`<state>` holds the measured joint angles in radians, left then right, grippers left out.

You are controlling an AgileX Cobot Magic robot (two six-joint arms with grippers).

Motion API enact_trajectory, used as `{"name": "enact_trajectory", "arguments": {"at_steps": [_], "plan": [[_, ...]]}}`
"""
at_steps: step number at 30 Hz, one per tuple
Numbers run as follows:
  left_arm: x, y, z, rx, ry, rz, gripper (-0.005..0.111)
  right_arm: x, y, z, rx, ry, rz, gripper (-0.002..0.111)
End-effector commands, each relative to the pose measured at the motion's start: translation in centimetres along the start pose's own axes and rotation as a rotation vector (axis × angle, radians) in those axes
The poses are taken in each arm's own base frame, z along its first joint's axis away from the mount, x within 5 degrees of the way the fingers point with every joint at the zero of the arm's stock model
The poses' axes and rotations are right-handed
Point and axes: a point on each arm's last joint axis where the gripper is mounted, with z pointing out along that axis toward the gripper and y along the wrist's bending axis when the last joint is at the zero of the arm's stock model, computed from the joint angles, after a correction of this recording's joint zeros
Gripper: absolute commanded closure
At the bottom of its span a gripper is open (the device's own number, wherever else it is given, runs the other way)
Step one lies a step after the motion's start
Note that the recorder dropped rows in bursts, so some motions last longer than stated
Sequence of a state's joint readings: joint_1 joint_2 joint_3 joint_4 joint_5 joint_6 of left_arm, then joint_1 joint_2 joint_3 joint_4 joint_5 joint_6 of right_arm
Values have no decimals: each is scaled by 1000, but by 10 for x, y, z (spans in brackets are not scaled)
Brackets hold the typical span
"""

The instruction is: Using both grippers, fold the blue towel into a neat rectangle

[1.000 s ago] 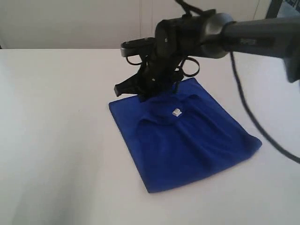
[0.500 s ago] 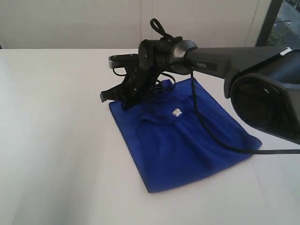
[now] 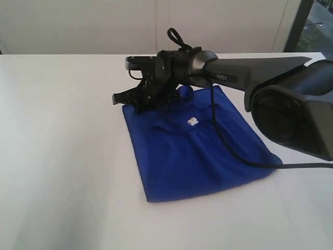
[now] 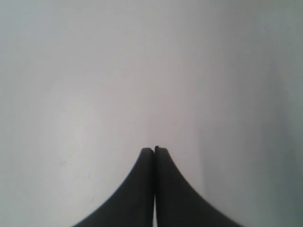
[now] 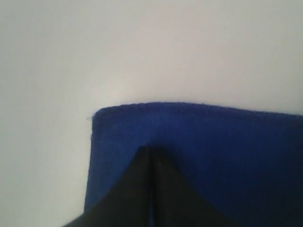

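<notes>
The blue towel (image 3: 197,151) lies folded into a rough rectangle on the white table, its small white label (image 3: 192,121) facing up. My right gripper (image 3: 141,105) reaches across to the towel's far left corner. In the right wrist view its fingers (image 5: 150,151) are shut, tips resting on the blue towel (image 5: 218,142) just inside that corner; no cloth shows between them. My left gripper (image 4: 154,149) is shut over bare table with nothing in it, and it is out of the exterior view.
The white table (image 3: 62,135) spreads wide to the left and front of the towel. The right arm's thick black body (image 3: 291,114) and its cable (image 3: 229,151) hang over the towel's right side.
The right gripper has moved left to the towel's far left corner. The towel has shifted left and back with it and its ridges are much as before.
</notes>
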<state>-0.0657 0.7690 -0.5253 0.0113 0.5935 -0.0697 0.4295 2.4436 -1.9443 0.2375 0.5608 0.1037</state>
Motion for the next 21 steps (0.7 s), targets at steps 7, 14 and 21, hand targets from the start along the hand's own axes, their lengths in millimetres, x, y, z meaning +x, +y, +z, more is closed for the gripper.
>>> {"name": "enact_trajectory", "arguments": {"at_steps": [7,14,21], "plan": [[2,0,0,0,5,-6,107,-23,-52,-1,60,-158,144,108],[2,0,0,0,5,-6,107,-29,-75,-6,80,-191,194,108],[2,0,0,0,5,-6,107,-39,-62,-25,64,-215,151,108]]}}
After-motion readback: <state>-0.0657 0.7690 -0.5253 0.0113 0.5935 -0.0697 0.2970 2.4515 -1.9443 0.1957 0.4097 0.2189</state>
